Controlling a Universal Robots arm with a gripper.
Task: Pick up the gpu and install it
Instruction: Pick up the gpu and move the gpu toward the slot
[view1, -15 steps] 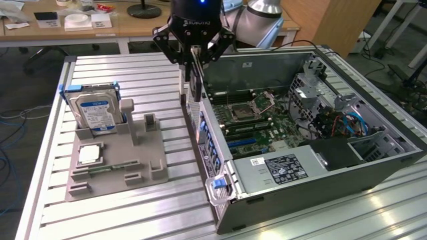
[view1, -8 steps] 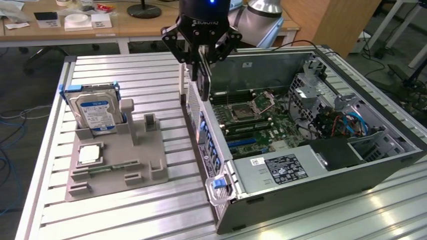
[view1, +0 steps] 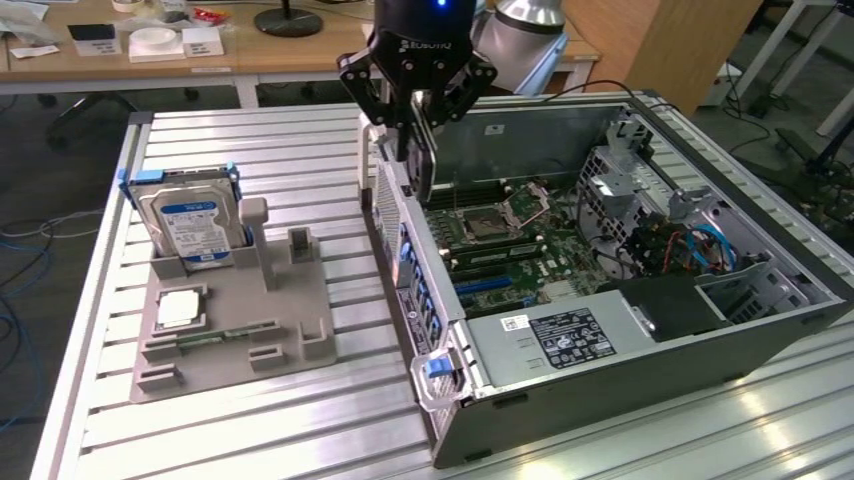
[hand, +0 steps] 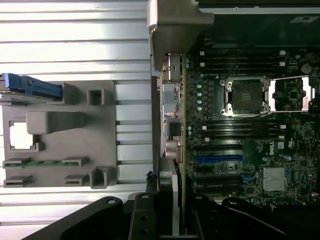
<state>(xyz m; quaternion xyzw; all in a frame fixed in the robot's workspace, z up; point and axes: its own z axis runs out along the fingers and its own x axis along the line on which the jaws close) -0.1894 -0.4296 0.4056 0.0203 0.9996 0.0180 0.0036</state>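
Item 1. Pincer (view1: 414, 150): black, two-fingered, pointing down, pressed together on the graphics card.

Item 2. Graphics card (view1: 423, 175): pinched between the pincer's fingers and hanging on edge straight beneath them, thin side to the exterior camera. It sits over the rear wall of the open computer, not seated in a slot. Whether its lower end touches that wall cannot be told. In the wrist view the card (hand: 169, 200) runs out from between the fingers as a narrow pale strip along the edge of the main board.

Item 3. Computer case (view1: 694, 330): lying on its side with the cover off, below the pincer and reaching away toward the exterior view's right.

Item 4. Main board (view1: 534, 250): green, inside the case, just beneath the pincer.
- Bare processor socket (view1: 487, 222), near the card's lower end.
- Blue slot (hand: 217, 159), farther along the board.

Item 5. Power supply (view1: 561, 335): silver box with a black label, inside the case, well apart from the pincer.

Item 6. Grey holder (view1: 300, 320): on the slatted table (view1: 267, 150), to the exterior view's left of the pincer, well apart from it.
- Hard drive (view1: 194, 225), upright, in blue rails.
- Memory stick (view1: 220, 335), standing on its long edge.
- Processor chip (view1: 180, 308), lying flat.
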